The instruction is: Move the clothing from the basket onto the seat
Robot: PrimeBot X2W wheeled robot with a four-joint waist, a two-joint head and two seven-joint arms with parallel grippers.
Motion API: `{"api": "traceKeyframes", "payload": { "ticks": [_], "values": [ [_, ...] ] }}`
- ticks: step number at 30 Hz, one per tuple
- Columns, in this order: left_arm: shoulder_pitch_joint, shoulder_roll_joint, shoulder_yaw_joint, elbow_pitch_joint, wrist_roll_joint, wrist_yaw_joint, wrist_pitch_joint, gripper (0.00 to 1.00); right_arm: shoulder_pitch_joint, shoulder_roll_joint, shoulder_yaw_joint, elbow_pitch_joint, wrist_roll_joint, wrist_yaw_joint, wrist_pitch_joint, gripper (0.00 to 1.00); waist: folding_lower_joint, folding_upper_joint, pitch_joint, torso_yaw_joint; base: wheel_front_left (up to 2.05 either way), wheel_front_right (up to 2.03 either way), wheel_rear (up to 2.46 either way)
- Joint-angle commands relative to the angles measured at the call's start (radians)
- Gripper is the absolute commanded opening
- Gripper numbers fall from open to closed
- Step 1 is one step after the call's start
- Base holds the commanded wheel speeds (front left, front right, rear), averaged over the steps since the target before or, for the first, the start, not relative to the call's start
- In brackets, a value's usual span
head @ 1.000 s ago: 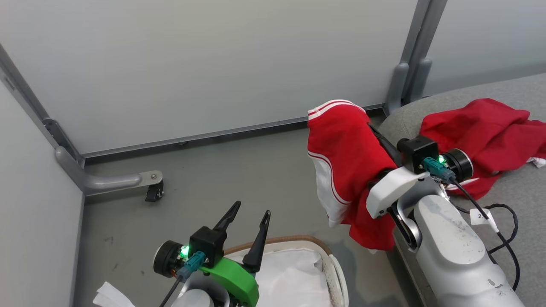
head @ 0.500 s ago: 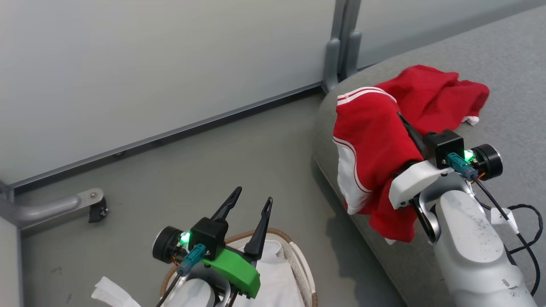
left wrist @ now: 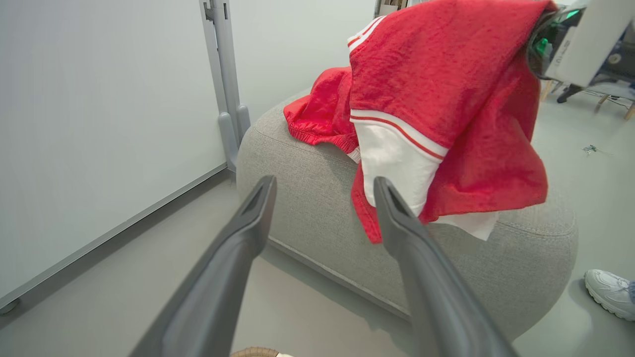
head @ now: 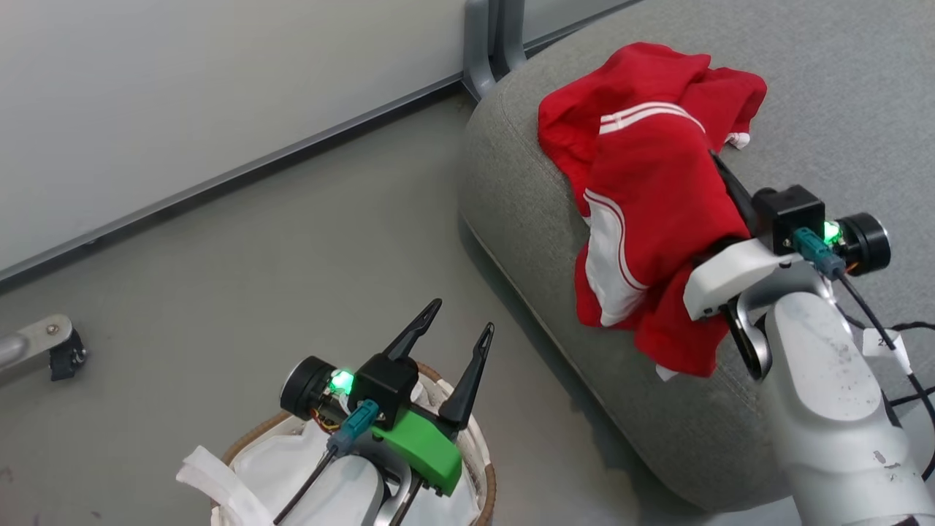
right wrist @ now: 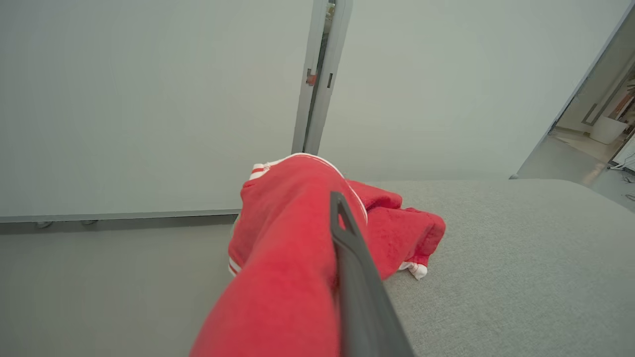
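My right gripper (head: 719,169) is shut on a piece of the clothing, a red garment with white stripes and a white panel (head: 650,219). The cloth drapes over the fingers and hangs above the left edge of the grey seat (head: 526,183). Another red piece (head: 657,73) lies crumpled on the seat just behind it. In the right wrist view one dark finger (right wrist: 347,248) shows beside the held cloth (right wrist: 283,277). My left gripper (head: 463,314) stands open and empty over the basket (head: 488,475), where the white liner (head: 270,467) shows.
Grey wall panels and a metal post (head: 482,44) stand behind the seat. A caster foot (head: 58,351) sits on the floor at the left. A person's white shoe (left wrist: 610,292) is on the floor beyond the seat. A black cable (head: 898,343) hangs by my right arm.
The head view has swung right, bringing the seat toward the middle. My right gripper has carried the red garment from beside the seat to above its edge, close to the lying piece. The left gripper stays open.
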Motion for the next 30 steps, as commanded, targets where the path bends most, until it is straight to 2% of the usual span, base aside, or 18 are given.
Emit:
{"api": "traceKeyframes", "payload": {
  "ticks": [1, 6, 13, 19, 26, 30],
  "values": [
    [-0.021, 0.008, -0.002, -0.001, 0.008, -0.003, 0.000, 1.00, -0.034, -0.009, -0.017, -0.005, -0.015, -0.001, -0.002, 0.00, 0.0000, -0.0001, 0.041, -0.009, 0.00, 0.00, 0.00],
    [-0.046, 0.028, -0.010, -0.015, 0.019, -0.006, 0.000, 1.00, -0.170, -0.041, -0.061, 0.020, -0.044, -0.001, -0.002, 0.00, 0.0000, -0.0001, 0.101, 0.015, 0.00, 0.00, 0.00],
    [-0.108, 0.054, -0.029, -0.019, 0.035, -0.007, 0.000, 1.00, -0.449, -0.187, -0.070, 0.079, -0.070, -0.001, 0.045, 0.00, 0.0000, -0.0001, 0.219, 0.073, 0.00, 0.00, 0.00],
    [-0.179, 0.070, -0.050, -0.030, 0.046, -0.008, 0.000, 1.00, -0.661, -0.341, -0.083, 0.126, -0.080, -0.001, 0.113, 0.00, 0.0000, -0.0001, 0.339, 0.137, 0.00, 0.00, 0.00],
    [-0.253, 0.086, -0.078, -0.036, 0.059, -0.008, 0.000, 1.00, -0.787, -0.454, -0.081, 0.219, -0.106, -0.001, 0.145, 0.00, 0.0000, -0.0001, 0.446, 0.206, 0.00, 0.00, 0.00],
    [-0.275, 0.087, -0.080, -0.042, 0.058, -0.008, 0.000, 1.00, -0.792, -0.475, -0.116, 0.286, -0.128, -0.001, 0.145, 0.00, 0.0000, -0.0001, 0.493, 0.231, 0.00, 0.00, 0.00]
  ]
}}
